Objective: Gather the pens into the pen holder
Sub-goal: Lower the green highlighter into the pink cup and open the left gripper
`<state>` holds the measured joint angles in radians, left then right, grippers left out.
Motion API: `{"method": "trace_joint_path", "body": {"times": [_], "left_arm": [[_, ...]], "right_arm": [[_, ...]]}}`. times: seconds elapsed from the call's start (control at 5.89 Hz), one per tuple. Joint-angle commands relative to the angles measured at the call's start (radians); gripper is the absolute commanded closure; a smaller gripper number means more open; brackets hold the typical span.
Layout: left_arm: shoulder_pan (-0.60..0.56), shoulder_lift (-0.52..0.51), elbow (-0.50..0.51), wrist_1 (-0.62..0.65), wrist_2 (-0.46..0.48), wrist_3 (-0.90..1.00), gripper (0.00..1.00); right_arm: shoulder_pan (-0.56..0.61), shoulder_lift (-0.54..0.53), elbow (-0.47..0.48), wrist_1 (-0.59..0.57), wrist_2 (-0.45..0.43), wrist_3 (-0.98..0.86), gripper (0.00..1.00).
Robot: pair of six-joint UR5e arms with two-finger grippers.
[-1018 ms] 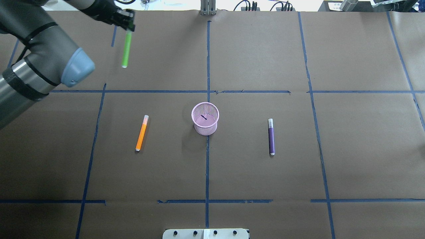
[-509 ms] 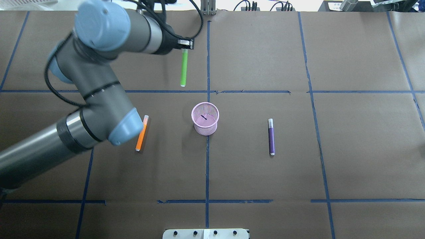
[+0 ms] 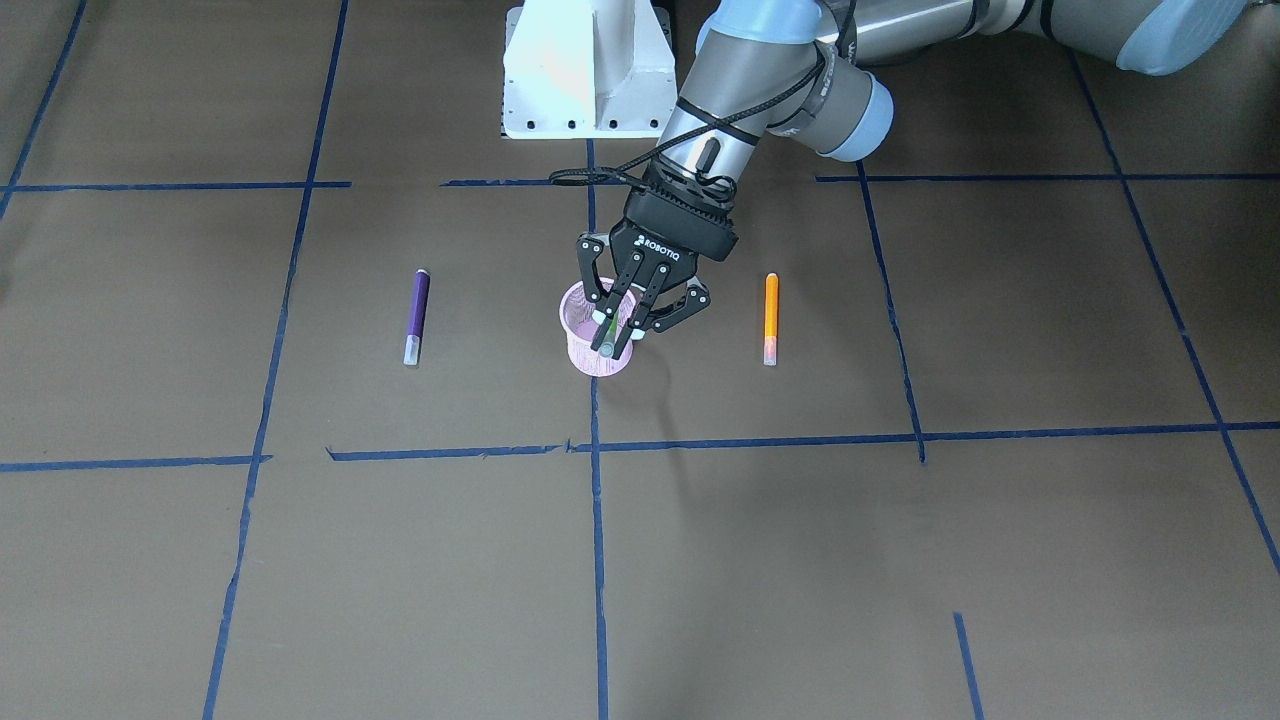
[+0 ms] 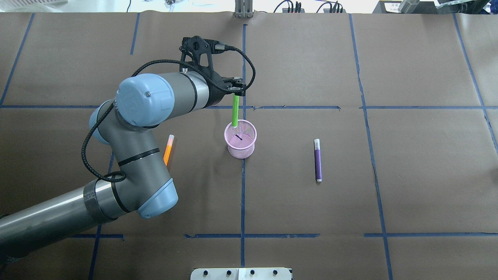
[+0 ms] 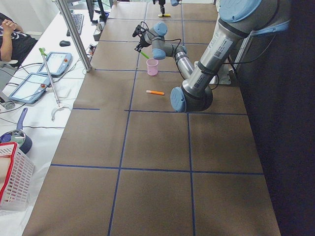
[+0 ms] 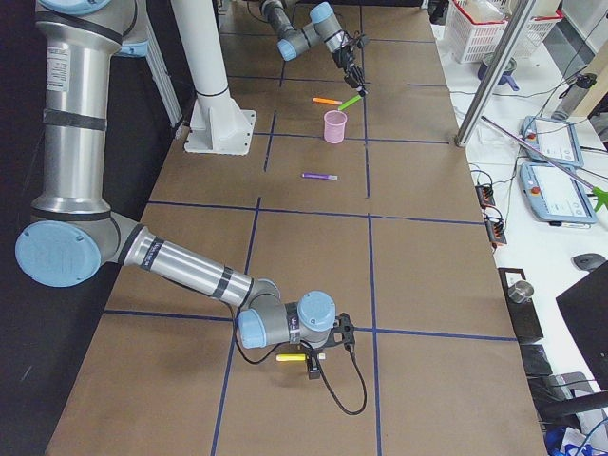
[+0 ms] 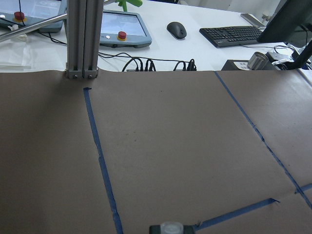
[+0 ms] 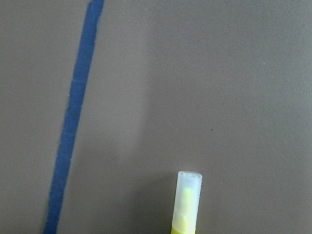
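My left gripper [image 4: 236, 92] is shut on the green pen [image 4: 235, 112] by its capped end and holds it above the pink mesh pen holder [image 4: 240, 147]. The pen's lower end is at the holder's mouth, by the far rim. In the front view the gripper [image 3: 612, 340] hangs right over the holder [image 3: 590, 362]. The orange pen [image 4: 169, 143] lies left of the holder, partly hidden by my left arm. The purple pen [image 4: 318, 160] lies to its right. My right gripper [image 6: 313, 366] shows only in the exterior right and left views, low over the table; I cannot tell its state.
A yellow pen [image 8: 186, 207] with a translucent cap lies on the brown paper by my right gripper, also in the exterior right view [image 6: 290, 358]. Blue tape lines grid the table. The white robot base [image 3: 588, 70] stands at the table's robot-side edge.
My left arm has swung from the far left corner towards the centre with the green pen. The pen's lower end has come from open table to the holder's mouth.
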<state>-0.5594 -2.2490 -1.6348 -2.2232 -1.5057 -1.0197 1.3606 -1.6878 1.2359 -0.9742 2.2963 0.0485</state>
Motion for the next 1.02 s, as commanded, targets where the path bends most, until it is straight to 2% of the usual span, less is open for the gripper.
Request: {"method": "trace_joint_path", "body": {"times": [0.0, 0.85], "left_arm": [[0.036, 0.012, 0.009, -0.024, 0.002, -0.002, 1.00], [0.087, 0.040, 0.016, -0.024, 0.002, -0.002, 1.00]], "right_arm": [[0.000, -0.001, -0.001, -0.001, 0.000, 0.001, 0.00], [0.000, -0.001, -0.003, 0.000, 0.000, 0.001, 0.00]]}}
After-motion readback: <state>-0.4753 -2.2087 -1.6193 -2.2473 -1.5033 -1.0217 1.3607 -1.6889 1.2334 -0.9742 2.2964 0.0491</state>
